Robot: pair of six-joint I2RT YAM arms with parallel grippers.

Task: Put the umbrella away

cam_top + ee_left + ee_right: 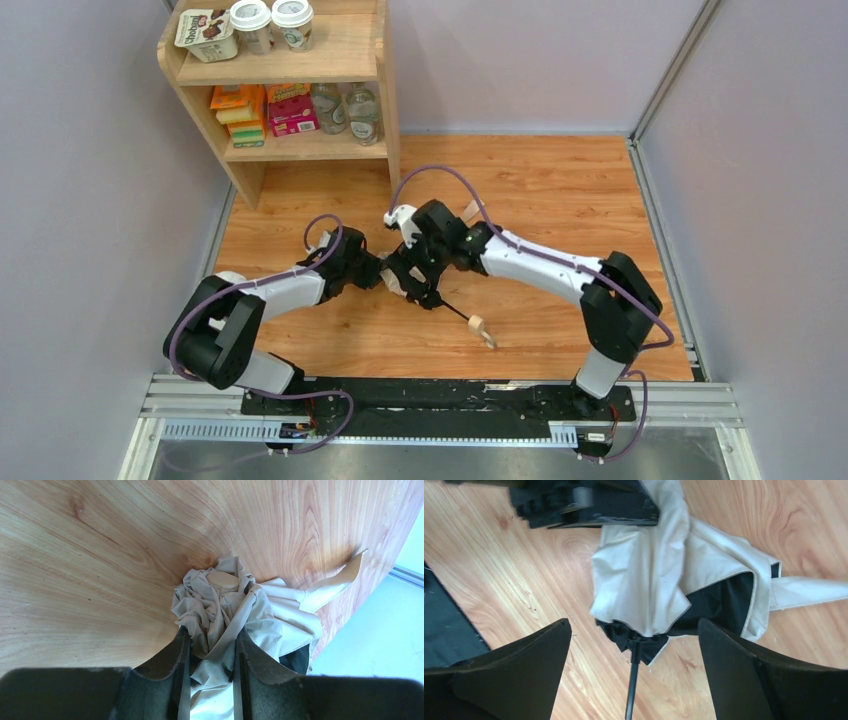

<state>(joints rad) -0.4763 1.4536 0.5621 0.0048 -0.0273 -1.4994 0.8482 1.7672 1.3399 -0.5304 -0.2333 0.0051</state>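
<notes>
The umbrella [404, 283] lies on the wooden floor, its beige canopy [649, 575] bunched and folded, with the black lining showing. Its thin black shaft [631, 680] runs to the small wooden handle [478, 325] at the front. My left gripper [213, 639] is shut on the canopy fabric near the top cap [223, 580]. It also shows in the right wrist view [584, 500]. My right gripper [631, 630] is open above the canopy's lower edge and shaft, with its fingers apart on both sides and touching nothing. The beige strap [340, 577] sticks out sideways.
A wooden shelf [372, 85] with cups, boxes and bottles stands at the back left. Grey walls close in both sides. A black rail [440, 395] carrying the arm bases runs along the near edge.
</notes>
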